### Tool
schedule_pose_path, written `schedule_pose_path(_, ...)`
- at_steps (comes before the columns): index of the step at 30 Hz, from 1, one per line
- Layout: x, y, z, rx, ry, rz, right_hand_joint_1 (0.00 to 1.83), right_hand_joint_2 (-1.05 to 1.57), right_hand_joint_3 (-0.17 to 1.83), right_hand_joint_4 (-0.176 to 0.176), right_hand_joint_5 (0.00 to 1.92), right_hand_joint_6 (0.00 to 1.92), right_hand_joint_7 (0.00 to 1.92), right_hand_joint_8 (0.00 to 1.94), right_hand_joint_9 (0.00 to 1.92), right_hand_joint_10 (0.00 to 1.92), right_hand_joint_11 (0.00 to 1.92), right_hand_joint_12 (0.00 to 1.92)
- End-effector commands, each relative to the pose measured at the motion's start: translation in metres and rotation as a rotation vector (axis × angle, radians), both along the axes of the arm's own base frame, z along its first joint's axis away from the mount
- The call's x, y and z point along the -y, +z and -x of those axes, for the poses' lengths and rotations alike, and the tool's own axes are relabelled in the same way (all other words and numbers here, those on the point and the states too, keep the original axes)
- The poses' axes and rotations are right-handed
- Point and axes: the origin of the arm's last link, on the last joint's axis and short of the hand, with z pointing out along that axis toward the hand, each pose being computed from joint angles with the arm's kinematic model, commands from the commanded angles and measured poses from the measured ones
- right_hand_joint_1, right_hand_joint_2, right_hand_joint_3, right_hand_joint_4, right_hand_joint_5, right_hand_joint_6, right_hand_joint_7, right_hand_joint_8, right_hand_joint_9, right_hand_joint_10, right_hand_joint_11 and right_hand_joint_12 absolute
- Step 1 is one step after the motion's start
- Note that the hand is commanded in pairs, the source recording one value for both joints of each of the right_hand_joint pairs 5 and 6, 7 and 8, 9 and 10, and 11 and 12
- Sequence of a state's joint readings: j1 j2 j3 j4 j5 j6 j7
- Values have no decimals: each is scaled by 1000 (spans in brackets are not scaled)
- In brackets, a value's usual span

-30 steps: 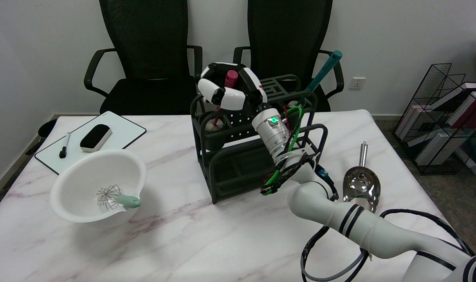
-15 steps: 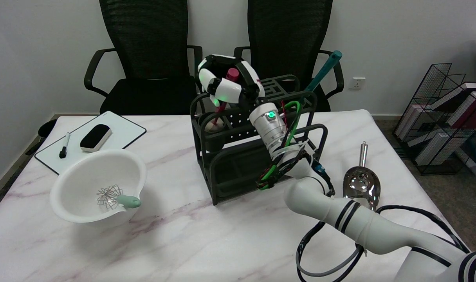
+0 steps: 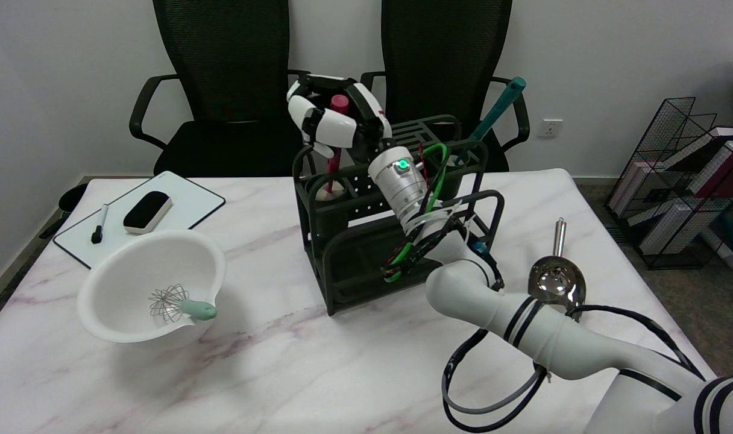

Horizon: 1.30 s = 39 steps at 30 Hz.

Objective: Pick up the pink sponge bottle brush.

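Hand wraps pink brush handle above rack.

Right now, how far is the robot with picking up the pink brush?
Done: the right hand is around the pink brush handle. In hand: the grip. Left: the lift, since its sponge end sits in the black rack cup.
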<state>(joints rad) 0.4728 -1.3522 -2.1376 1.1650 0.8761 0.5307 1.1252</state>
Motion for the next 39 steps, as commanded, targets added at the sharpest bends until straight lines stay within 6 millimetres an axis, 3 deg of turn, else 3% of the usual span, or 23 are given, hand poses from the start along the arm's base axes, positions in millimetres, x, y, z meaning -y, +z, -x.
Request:
schedule_pose_path(1, 10, -15, -12, -11, -14, -44, 1086, 337, 1185, 0, 1113, 1113, 1349, 1349, 1362, 1362, 1781, 1781)
schedule_pose_path(7, 11, -16, -14, -11, -11, -47, 1093, 25, 1085, 0, 1047, 1047, 1233, 1233, 1370, 1370, 1806, 1806)
schedule_pose_path(17, 16, -20, -12, -33, -34, -56, 1099, 70, 998, 0, 1235, 1235, 1429, 1429, 1504, 1504, 1920, 1920)
schedule_pose_path(24, 18, -25, -1, -26, -62, -52, 1085, 38, 1038, 0, 1229, 1229, 1380, 1380, 1422, 1422, 1803, 1803)
schedule_pose_path(26, 19, -26, -1, -26, -63, -51, 1062, 72, 1022, 0, 1311, 1311, 1408, 1408, 1437, 1437, 1806, 1806)
schedule_pose_path(31, 21, -26, -4, -26, -60, -51, 1007, 294, 958, 0, 1810, 1810, 1676, 1676, 1612, 1612, 1907, 1907)
schedule_pose_path(33, 21, -25, -5, -24, -56, -48, 998, 362, 943, 0, 1920, 1920, 1750, 1750, 1666, 1666, 1920, 1920)
schedule_pose_path(39, 24, -23, -11, -21, -45, -44, 1004, 441, 893, 0, 1920, 1920, 1920, 1920, 1800, 1800, 1920, 1920)
